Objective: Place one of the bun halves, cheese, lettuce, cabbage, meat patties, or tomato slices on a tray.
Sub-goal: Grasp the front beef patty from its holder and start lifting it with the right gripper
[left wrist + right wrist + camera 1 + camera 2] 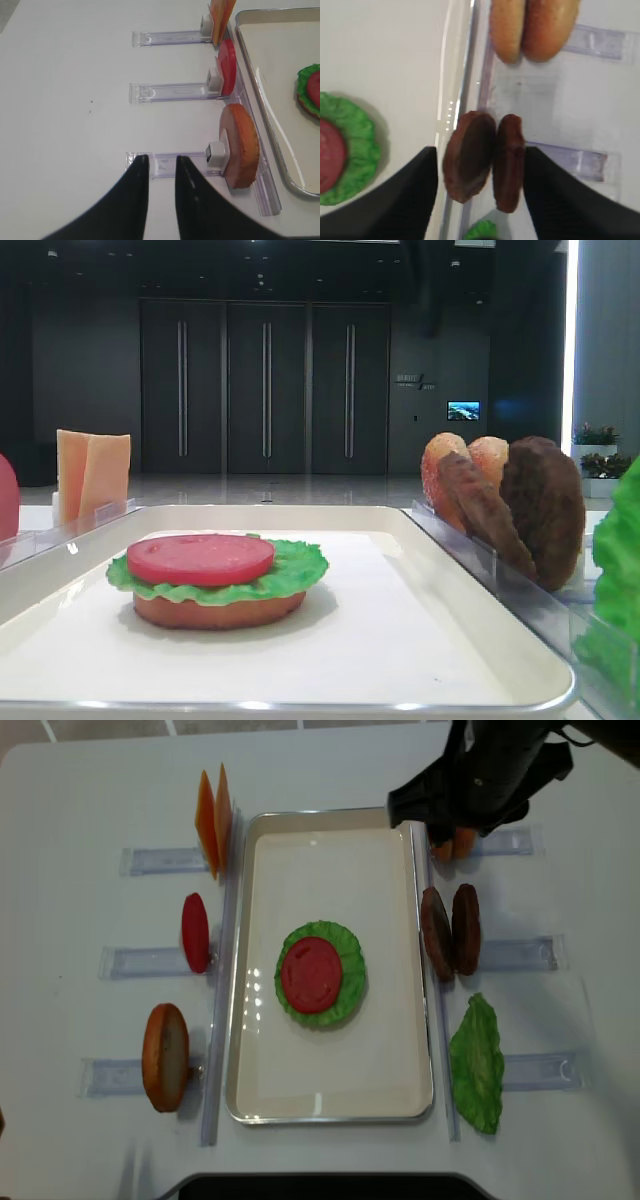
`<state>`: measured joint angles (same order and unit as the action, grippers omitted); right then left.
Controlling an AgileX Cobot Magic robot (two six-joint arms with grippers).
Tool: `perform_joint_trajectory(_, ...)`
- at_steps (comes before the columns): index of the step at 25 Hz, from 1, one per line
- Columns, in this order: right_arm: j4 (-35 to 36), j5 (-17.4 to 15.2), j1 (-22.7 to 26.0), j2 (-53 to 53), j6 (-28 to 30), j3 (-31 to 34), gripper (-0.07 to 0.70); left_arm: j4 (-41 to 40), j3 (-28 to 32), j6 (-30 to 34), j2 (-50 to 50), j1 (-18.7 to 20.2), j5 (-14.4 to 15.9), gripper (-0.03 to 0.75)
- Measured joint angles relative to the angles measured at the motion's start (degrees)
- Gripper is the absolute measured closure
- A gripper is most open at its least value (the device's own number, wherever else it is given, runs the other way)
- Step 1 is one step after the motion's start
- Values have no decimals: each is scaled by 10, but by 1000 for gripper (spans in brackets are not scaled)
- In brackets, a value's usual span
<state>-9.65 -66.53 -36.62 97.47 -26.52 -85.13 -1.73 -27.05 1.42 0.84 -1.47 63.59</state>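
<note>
The worktop (90,800) is plain white and smooth. Behind it the low front view shows a dark hall with tall panelled doors (265,390) and a small lit screen (463,410).

The tray (330,1105) lies at the centre of the worktop, its long sides running 12 to 6 o'clock. On its paper liner, about mid-tray, sits a stack: a bun half (215,610) at the bottom, lettuce (352,982) over it, a tomato slice (311,974) on top. The liner around the stack is bare on every side.

Clear racks (150,860) flank both long edges of the tray. At 9 o'clock stand cheese slices (213,820), a second tomato slice (195,932) and a bun half (165,1056), all on edge. At 3 o'clock two meat patties (450,932) stand on edge, touching each other, just beside the tray rim; two more bun halves (532,27) stand beyond them toward 12 o'clock, and a loose lettuce leaf (476,1065) lies toward 5 o'clock.

The right pincer (482,195) hangs over the two bun halves beyond the patties with its fingers (407,200) wide apart, one on each side of the pair, holding nothing. The left pincer (161,200) hovers over bare worktop at the outer end of the bun rack; its fingers (132,200) stand slightly apart and grip nothing.
</note>
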Motion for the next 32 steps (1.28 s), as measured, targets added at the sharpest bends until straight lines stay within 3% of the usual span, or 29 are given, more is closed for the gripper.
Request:
perform_joint_trajectory(4,5,-12,-27,37,-36,-9,261,0,0,0,0,0,0,575)
perform_joint_trajectory(13,6,-21,-27,93,-41,-10,262,0,0,0,0,0,0,575)
perform_joint_trajectory(27,0,-13,-27,122,-40,-10,262,0,0,0,0,0,0,575)
perform_joint_trajectory(32,0,8,-27,130,-39,11,262,0,0,0,0,0,0,575)
